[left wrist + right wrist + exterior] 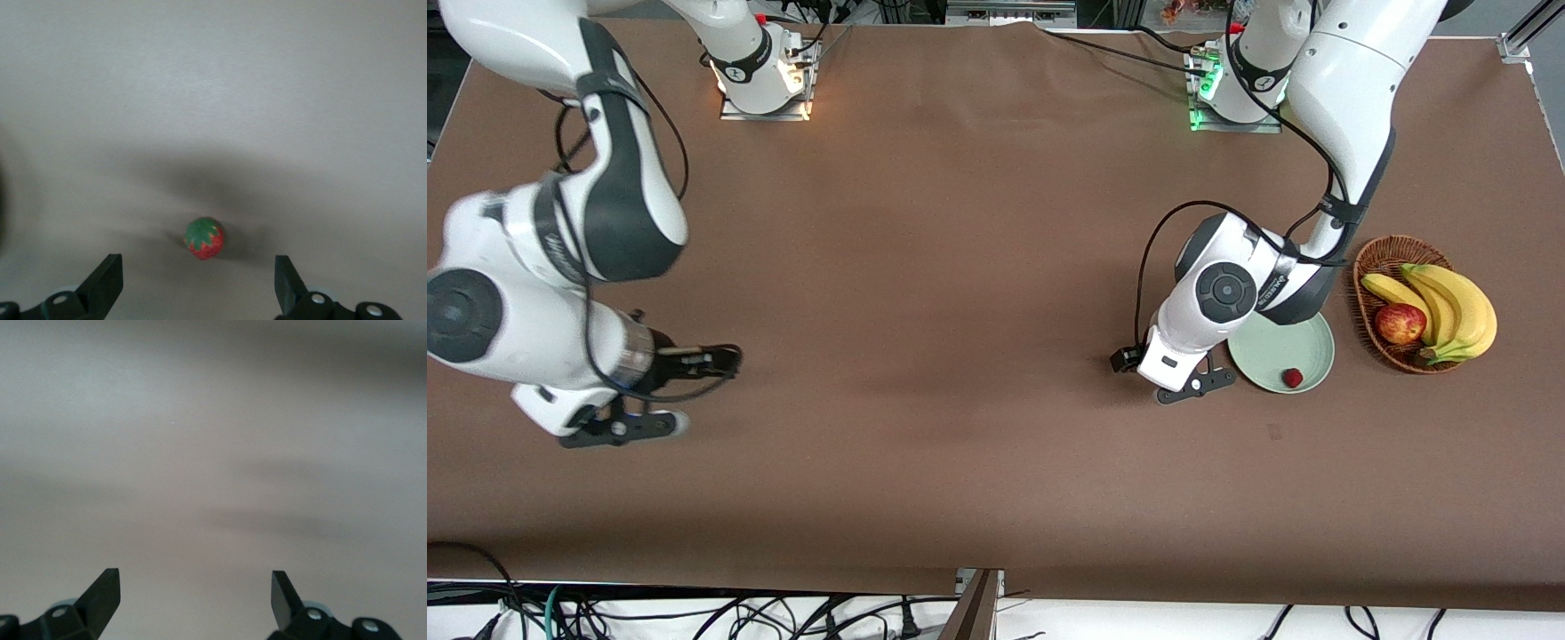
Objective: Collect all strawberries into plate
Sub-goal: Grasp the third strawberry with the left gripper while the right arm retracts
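The pale green plate point(1303, 342) lies toward the left arm's end of the table, with one strawberry point(1292, 378) on it near the rim closest to the front camera. My left gripper point(1183, 378) hangs open just beside the plate, low over the table. In the left wrist view a second strawberry point(204, 238), red with a green top, lies on the bare table just ahead of the open left gripper point(199, 267); the hand hides it in the front view. My right gripper point(605, 422) is moving, open, over bare table at the right arm's end, and the right gripper point(195, 583) has nothing between its fingers.
A brown wicker basket point(1371, 267) with bananas point(1458, 307) and a red apple point(1400, 323) stands beside the plate, toward the table's end. Brown cloth covers the whole table.
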Tool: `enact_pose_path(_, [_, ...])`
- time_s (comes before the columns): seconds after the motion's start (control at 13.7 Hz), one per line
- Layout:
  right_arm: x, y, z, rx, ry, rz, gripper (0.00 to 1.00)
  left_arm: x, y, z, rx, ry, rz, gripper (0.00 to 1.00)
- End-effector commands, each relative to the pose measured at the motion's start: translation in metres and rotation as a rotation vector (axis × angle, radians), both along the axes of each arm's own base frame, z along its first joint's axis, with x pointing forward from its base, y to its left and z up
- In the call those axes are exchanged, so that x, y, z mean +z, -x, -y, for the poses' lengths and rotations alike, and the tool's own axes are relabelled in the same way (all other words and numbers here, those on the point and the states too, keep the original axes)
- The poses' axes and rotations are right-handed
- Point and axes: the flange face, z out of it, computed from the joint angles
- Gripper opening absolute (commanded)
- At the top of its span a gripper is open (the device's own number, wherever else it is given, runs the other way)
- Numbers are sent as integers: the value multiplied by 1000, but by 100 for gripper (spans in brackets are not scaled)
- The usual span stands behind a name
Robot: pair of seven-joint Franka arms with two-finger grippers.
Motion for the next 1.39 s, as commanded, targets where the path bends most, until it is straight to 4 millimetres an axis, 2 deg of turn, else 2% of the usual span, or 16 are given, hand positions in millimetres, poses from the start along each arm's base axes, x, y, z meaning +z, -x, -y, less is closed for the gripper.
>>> enact_pose_path(0.0, [44, 38, 30, 1, 41, 9, 100, -13, 8, 1, 70, -30, 33, 100])
enact_pose_path(0.15, [69, 70, 53, -10, 51, -9, 100, -26, 15, 1, 90, -27, 53, 100])
enact_pose_path(0.29, [85, 99, 68, -40, 64, -25, 100, -28, 16, 1, 107, -29, 56, 100])
enact_pose_path(0.51, [100, 126, 75, -64, 78, -30, 100, -43, 28, 3, 119, -16, 86, 100])
enact_pose_path(0.73, [101, 133, 81, -70, 81, -54, 100, -51, 35, 4, 116, -7, 86, 100])
enact_pose_path(0.88, [106, 138, 87, -73, 78, -63, 100, -57, 37, 5, 115, 5, 92, 90])
enact_pose_path(1.1, [126, 148, 120, -136, 79, -38, 100, -59, 38, 4, 116, 10, 95, 68])
enact_pose_path(1.32, [127, 148, 129, -122, 79, -35, 100, -58, 36, 4, 116, 19, 108, 62])
